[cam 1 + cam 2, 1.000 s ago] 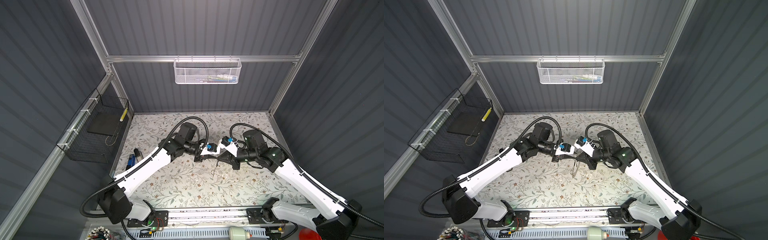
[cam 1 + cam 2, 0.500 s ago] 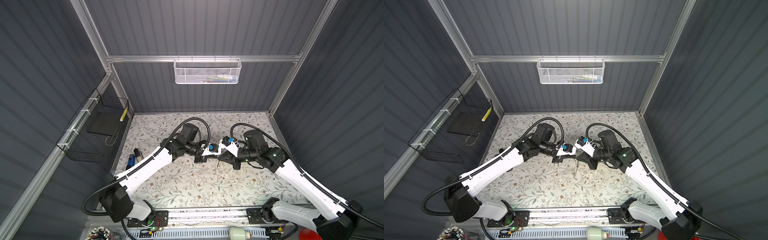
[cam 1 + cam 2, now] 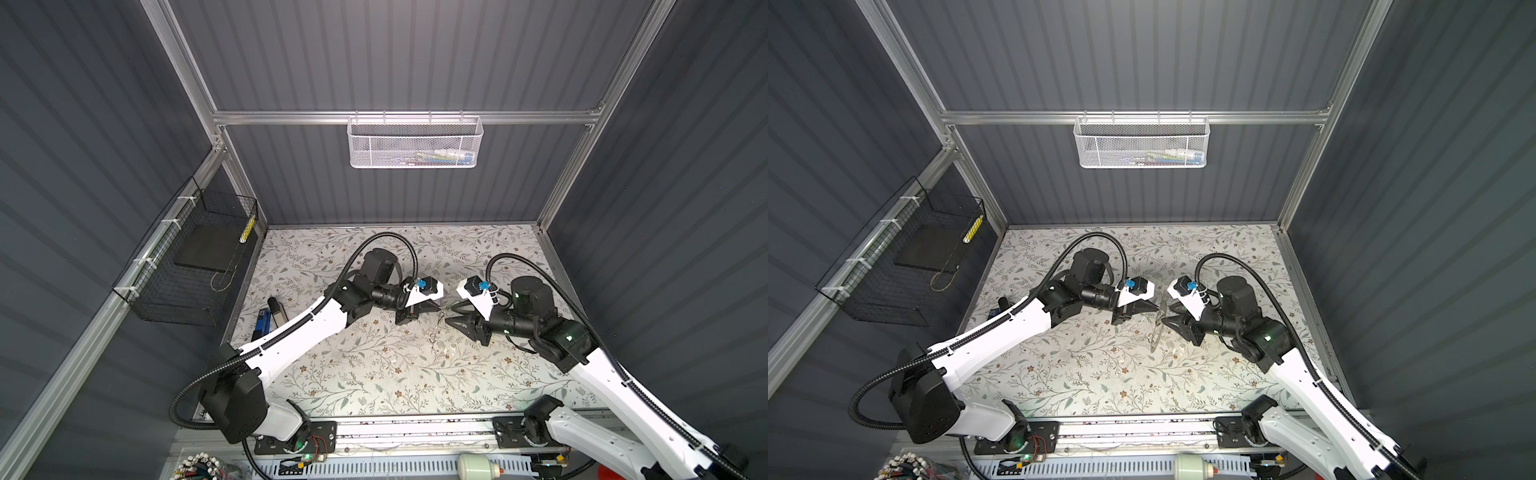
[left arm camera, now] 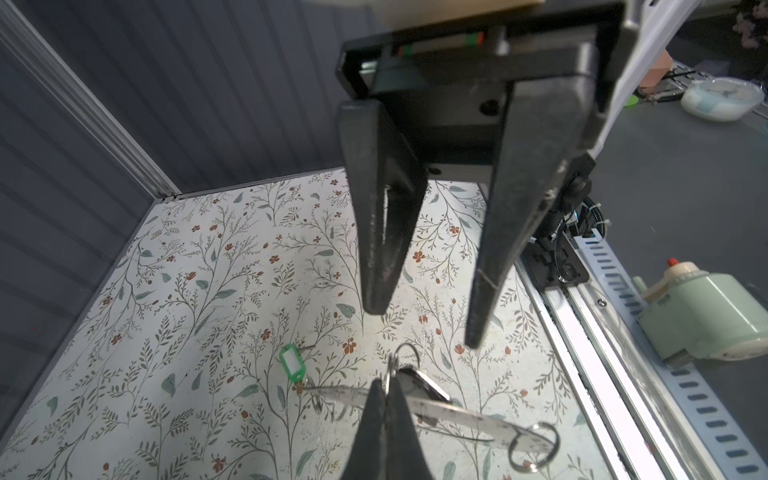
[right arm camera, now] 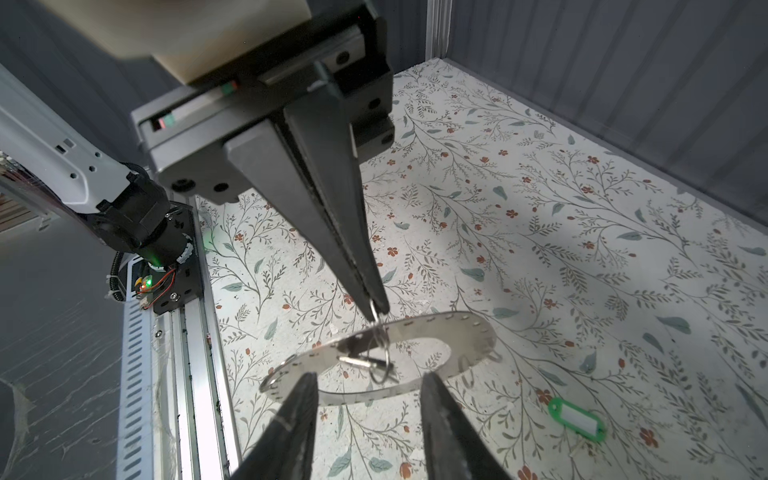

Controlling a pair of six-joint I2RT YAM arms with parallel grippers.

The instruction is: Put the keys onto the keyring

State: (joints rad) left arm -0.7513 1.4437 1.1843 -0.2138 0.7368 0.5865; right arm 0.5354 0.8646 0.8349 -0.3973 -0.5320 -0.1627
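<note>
The keyring [image 5: 461, 330], a flat grey plate with a big central hole, hangs above the floral table. In a top view the keyring [image 3: 1155, 330] shows as a thin sliver. My left gripper [image 4: 387, 384] is shut on a small wire loop at the plate's rim, and it reaches in from above in the right wrist view [image 5: 377, 306]. A silver key [image 5: 361, 360] with a dark head dangles at that loop, inside the hole. My right gripper [image 5: 370, 390] stands open, both fingers just short of the plate, not touching it. The green key tag [image 5: 575, 417] lies on the table.
A black wire basket [image 3: 187, 266] hangs on the left wall and a white mesh basket [image 3: 415, 143] on the back wall. Blue and black items [image 3: 266, 320] lie at the table's left edge. The arms' rail [image 3: 415, 428] runs along the front.
My left gripper closed on the wire loop. My right gripper then opened and let go of the plate, which now hangs from the left gripper alone.
</note>
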